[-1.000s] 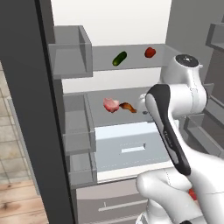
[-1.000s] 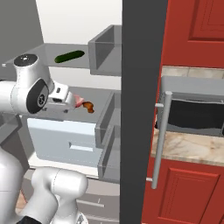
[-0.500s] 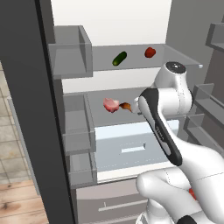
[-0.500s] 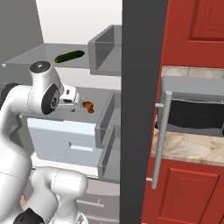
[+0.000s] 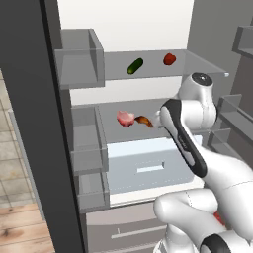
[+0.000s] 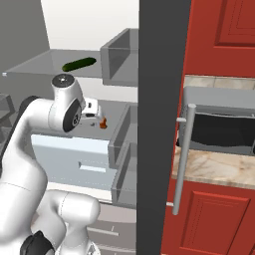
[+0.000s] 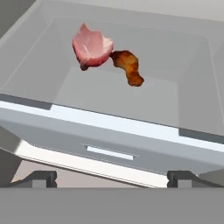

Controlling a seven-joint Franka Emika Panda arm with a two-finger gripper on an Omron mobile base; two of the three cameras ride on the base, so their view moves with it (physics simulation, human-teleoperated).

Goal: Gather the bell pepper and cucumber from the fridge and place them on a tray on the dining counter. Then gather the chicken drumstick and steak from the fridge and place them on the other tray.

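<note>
Gripper (image 7: 112,177) spread wide, aimed at the fridge (image 5: 148,64) mid-frame, where steak (image 7: 91,46) and drumstick (image 7: 127,65) touch; cucumber (image 5: 135,65) and pepper (image 5: 169,59) lie on the shelf above.

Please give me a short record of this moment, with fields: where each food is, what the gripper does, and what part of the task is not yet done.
upper shelf: cucumber and bell pepper, lying apart
lower shelf: steak and chicken drumstick, side by side, nearly touching
below that shelf: pale drawer, closed
gripper: open, empty, in front of the lower shelf, looking in at the meats
fridge: door open
not yet done: all four foods are in the fridge, none is gathered
</note>
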